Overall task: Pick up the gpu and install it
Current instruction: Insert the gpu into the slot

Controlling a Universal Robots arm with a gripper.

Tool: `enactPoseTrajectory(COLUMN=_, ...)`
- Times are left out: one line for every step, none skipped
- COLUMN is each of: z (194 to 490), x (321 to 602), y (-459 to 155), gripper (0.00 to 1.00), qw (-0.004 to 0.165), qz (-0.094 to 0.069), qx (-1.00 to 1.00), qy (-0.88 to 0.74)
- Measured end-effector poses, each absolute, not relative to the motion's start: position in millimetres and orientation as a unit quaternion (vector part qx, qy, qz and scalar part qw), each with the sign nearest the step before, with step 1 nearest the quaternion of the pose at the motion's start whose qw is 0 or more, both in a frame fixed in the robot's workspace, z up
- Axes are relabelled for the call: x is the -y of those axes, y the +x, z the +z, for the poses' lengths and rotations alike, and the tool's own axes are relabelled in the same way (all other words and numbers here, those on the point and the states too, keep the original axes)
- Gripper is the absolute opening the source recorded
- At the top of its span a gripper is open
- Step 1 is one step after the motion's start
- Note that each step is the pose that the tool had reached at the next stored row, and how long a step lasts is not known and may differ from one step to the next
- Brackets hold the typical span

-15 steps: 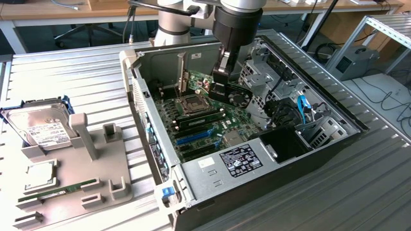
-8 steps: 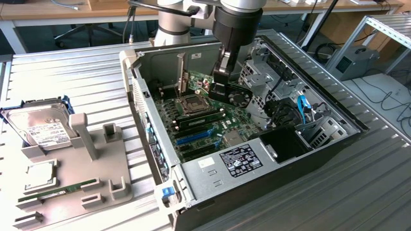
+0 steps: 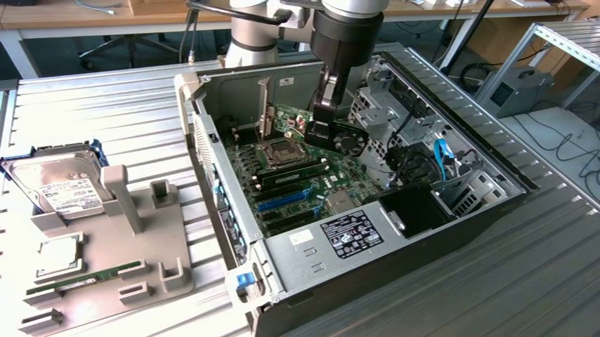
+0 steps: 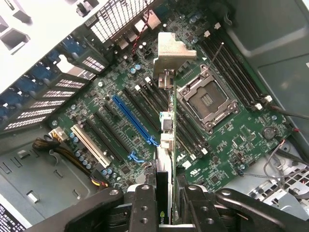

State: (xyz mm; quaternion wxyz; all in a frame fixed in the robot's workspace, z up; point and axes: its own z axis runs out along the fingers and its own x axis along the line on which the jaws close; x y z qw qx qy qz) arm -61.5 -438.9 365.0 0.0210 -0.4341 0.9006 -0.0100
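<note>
One gpu (image 4: 166,125) gripped edge-on by one end effector (image 4: 166,205) over one motherboard (image 4: 231,145).

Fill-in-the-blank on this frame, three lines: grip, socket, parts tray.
1. The gripper is shut on the gpu, held edge-on over the ____.
2. The CPU socket is ____.
3. On the tray outside the PC case, the hard drive sits in a ____ frame.
Missing words: motherboard; empty; blue.
</note>
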Motion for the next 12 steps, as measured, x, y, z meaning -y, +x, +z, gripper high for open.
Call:
enactPoseTrajectory(z=365.0, x=438.9, y=-61.5, gripper=0.26, qw=0.021, qz=-0.01, qx=-0.9, qy=-0.435)
enactPoseTrajectory(z=365.1, x=438.9, y=-61.4, gripper=0.26, qw=0.021, qz=-0.01, qx=-0.899, qy=-0.437)
enactPoseTrajectory(z=365.1, x=438.9, y=-61.5, gripper=0.26, qw=0.021, qz=-0.01, qx=-0.899, qy=-0.438)
enactPoseTrajectory(z=365.0, x=438.9, y=-61.5, gripper=0.26, qw=0.021, qz=-0.01, qx=-0.898, qy=-0.439)
enactPoseTrajectory(z=365.1, x=438.9, y=-61.5, gripper=0.26, qw=0.021, qz=-0.01, qx=-0.898, qy=-0.44)
enactPoseTrajectory(z=365.1, x=438.9, y=-61.5, gripper=0.26, qw=0.021, qz=-0.01, qx=-0.897, qy=-0.441)
enactPoseTrajectory(z=365.1, x=438.9, y=-61.5, gripper=0.26, qw=0.021, qz=-0.01, qx=-0.897, qy=-0.442)
enactPoseTrajectory(z=365.1, x=438.9, y=-61.5, gripper=0.26, qw=0.021, qz=-0.01, qx=-0.896, qy=-0.443)
enactPoseTrajectory(z=365.1, x=438.9, y=-61.5, gripper=0.26, qw=0.021, qz=-0.01, qx=-0.896, qy=-0.444)
enactPoseTrajectory(z=365.1, x=438.9, y=-61.5, gripper=0.26, qw=0.021, qz=-0.01, qx=-0.895, qy=-0.445)
enactPoseTrajectory(z=365.0, x=438.9, y=-61.5, gripper=0.26, qw=0.021, qz=-0.01, qx=-0.894, qy=-0.447)
enactPoseTrajectory(z=365.1, x=438.9, y=-61.5, gripper=0.26, qw=0.021, qz=-0.01, qx=-0.894, qy=-0.448)
